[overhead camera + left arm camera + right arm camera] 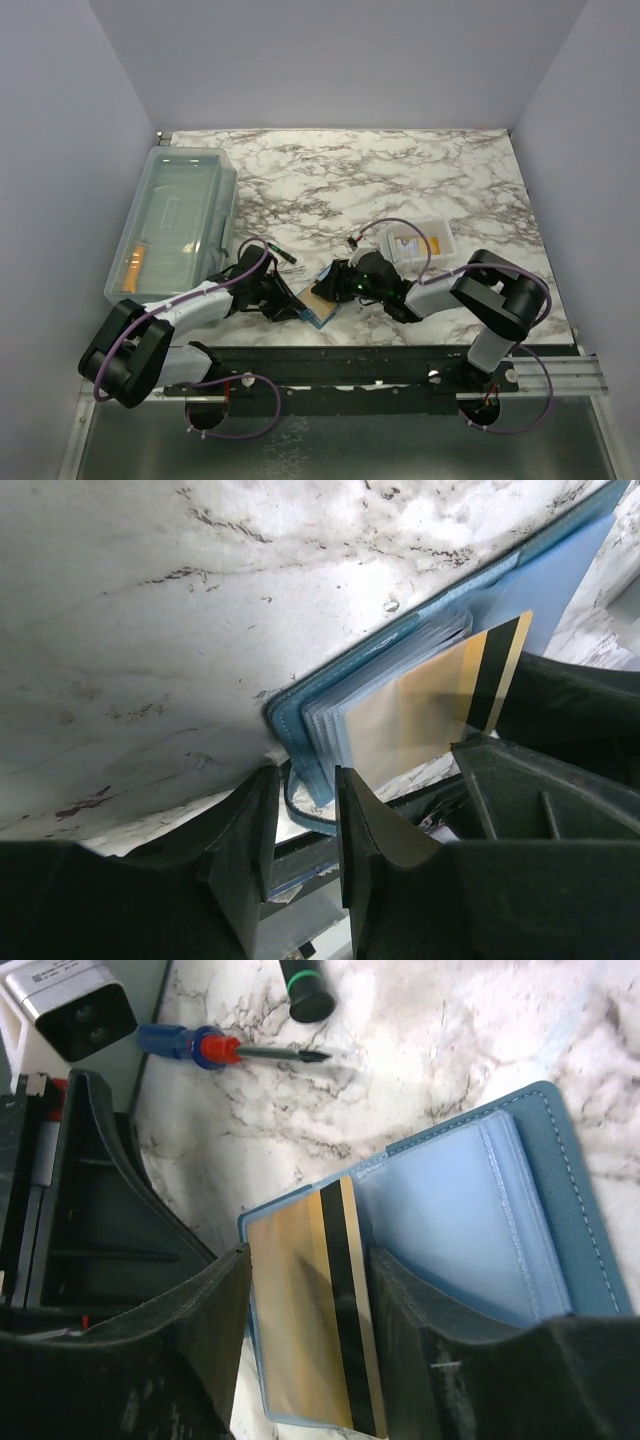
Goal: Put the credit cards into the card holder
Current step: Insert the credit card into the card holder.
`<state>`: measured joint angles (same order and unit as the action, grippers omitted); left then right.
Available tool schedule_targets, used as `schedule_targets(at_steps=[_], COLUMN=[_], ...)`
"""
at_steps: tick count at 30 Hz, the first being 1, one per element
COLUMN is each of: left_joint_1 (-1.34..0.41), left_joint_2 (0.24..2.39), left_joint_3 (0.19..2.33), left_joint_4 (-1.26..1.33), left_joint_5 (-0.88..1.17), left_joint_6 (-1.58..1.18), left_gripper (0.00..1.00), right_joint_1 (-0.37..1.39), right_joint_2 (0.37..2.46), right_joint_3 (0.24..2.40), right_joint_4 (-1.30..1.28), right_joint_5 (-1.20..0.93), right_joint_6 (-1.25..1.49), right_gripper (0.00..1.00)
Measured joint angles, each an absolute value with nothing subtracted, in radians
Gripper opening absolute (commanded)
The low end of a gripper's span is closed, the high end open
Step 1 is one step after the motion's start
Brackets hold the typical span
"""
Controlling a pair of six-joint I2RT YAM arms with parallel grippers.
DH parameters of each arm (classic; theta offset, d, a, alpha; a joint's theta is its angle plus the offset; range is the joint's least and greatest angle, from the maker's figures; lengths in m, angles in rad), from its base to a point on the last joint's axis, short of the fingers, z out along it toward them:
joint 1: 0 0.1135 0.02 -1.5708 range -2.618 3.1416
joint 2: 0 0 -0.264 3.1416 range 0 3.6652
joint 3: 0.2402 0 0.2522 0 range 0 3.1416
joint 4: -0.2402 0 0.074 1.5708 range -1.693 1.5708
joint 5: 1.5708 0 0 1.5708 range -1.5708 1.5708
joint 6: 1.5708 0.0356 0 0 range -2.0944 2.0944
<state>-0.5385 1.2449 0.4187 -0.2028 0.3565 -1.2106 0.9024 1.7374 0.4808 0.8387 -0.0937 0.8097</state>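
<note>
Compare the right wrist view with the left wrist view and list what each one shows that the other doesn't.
Only the right wrist view: a blue-handled screwdriver and a green-tipped black object on the marble table. Only the left wrist view: the blue tab between the fingers of the left gripper. Both: the open card holder with a gold credit card, black stripe showing.

Top view: card holder [322, 318] mostly hidden between left gripper [295, 308] and right gripper [335, 290]. White tray [440, 228] contents too small to tell. Orange item [135, 265] in clear bin [190, 170] blurred by plastic.
Right wrist view: credit card [295, 1310] lower end cut by bottom edge. Green-ringed black cylinder [305, 990] cut by top edge.
Left wrist view: holder's far end cut by top edge.
</note>
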Motion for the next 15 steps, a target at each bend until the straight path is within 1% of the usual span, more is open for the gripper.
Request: schedule_targets(at_steps=[2, 7, 12, 15], left_joint_1=[-0.538, -0.538, -0.538, -0.538], left_joint_2=[1.246, 1.251, 1.257, 1.262], left_joint_3=[0.418, 0.419, 0.419, 0.421], left_joint_4=[-0.201, -0.194, -0.188, -0.186], left_joint_5=[0.359, 0.364, 0.369, 0.376], left_joint_6=[-1.210, -1.209, -1.206, -1.199], left_gripper=[0.36, 0.36, 0.36, 0.36], right_joint_1=[0.904, 0.904, 0.904, 0.904], right_joint_2=[1.706, 1.658, 1.654, 1.649], right_joint_3=[0.530, 0.634, 0.668, 0.672], right_joint_4=[0.720, 0.464, 0.386, 0.370], right_joint_5=[-0.082, -0.031, -0.043, -0.062], right_joint_6=[0.766, 0.659, 0.566, 0.521], right_gripper=[0.61, 0.65, 0.68, 0.67])
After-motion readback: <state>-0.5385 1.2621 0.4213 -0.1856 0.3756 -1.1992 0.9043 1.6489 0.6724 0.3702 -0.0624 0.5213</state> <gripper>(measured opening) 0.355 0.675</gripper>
